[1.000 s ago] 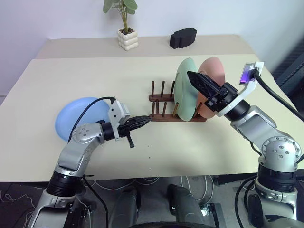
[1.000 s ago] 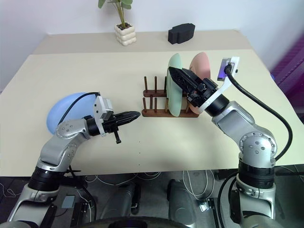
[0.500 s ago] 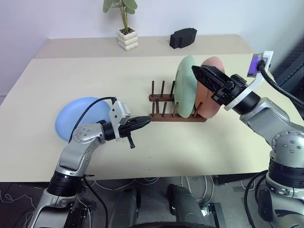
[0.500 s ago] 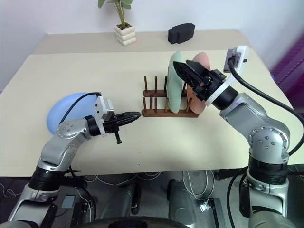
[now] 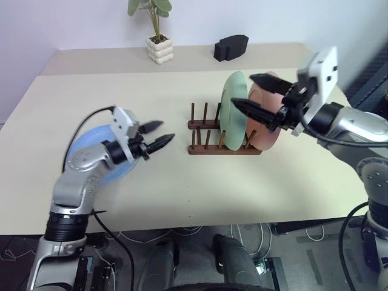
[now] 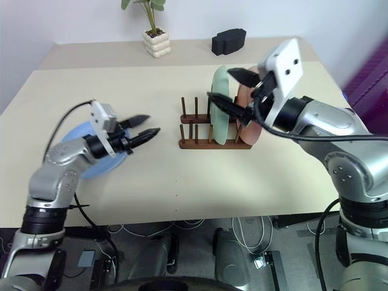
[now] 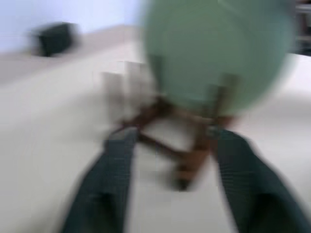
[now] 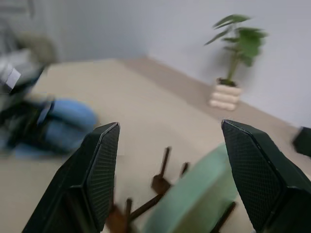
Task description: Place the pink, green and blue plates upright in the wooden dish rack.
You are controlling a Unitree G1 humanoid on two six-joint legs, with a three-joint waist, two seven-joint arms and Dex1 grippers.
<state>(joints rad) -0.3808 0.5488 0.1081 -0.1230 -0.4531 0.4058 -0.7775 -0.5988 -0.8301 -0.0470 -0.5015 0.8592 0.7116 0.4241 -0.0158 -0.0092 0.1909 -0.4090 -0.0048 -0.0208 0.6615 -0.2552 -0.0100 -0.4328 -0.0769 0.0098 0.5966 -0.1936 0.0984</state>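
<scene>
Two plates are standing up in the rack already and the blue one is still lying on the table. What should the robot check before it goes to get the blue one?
1. Green plate upright in the rack: ok.
2. Pink plate upright behind the green one: ok.
3. Free pegs left for the blue plate: ok, the pegs to the left of the green plate are bare.
4. Left gripper open and holding nothing: ok.
5. Right gripper open, holding nothing: ok; clear of the plates: cannot tell, its fingers sit close to them.
6. Blue plate easy to grab: cannot tell, the left arm covers much of it.
</scene>
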